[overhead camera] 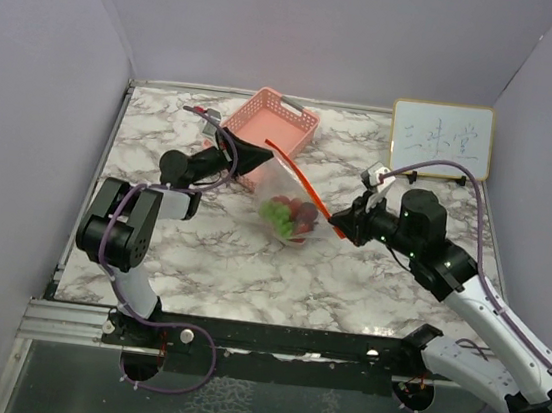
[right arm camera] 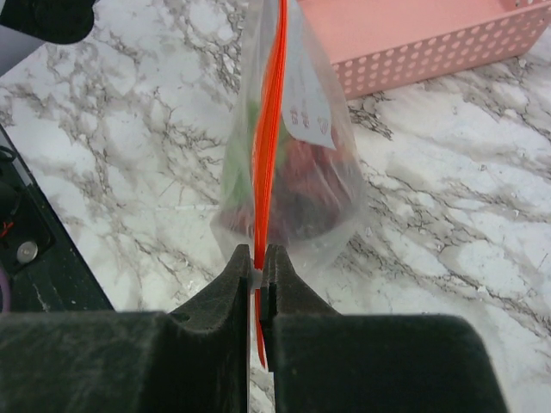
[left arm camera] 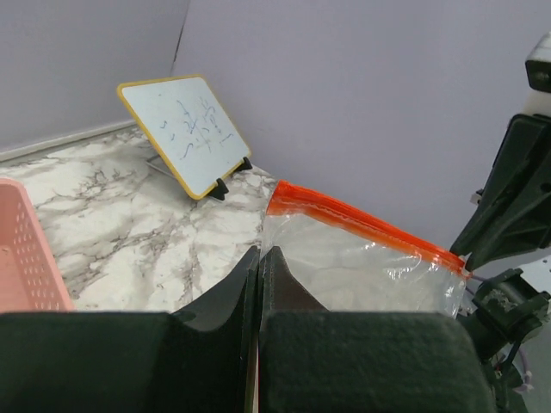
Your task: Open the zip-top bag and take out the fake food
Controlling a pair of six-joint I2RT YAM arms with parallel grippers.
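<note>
- The right fingers [right arm camera: 238,277] are pressed tight on the red-orange zip strip [right arm camera: 274,129], pinching it at its near end, with almost no gap between them.
- The left fingers [left arm camera: 286,280] are also pressed together. The clear film at the other end of the zip-top bag [right arm camera: 320,176] runs right into them, so they appear to be pinching the plastic there.
- The bag is stretched between the two sets of fingers. The strip forms a slanted line along its top, from the far left down to the near right.
- It hangs over the middle of the tabletop [overhead camera: 248,274], a little toward the far edge.
- The fake food [overhead camera: 290,215], green and red pieces, is bunched in the sagging bottom of the bag. I cannot tell whether that bottom touches the marble.
- A white label shows on the bag's side, just below the strip.
- Just beyond the bag, near the far edge and left of centre, sits a pink mesh basket [overhead camera: 271,120].
- A small whiteboard [overhead camera: 441,138] with a yellow frame is propped in the far right corner, well apart from the bag.
</note>
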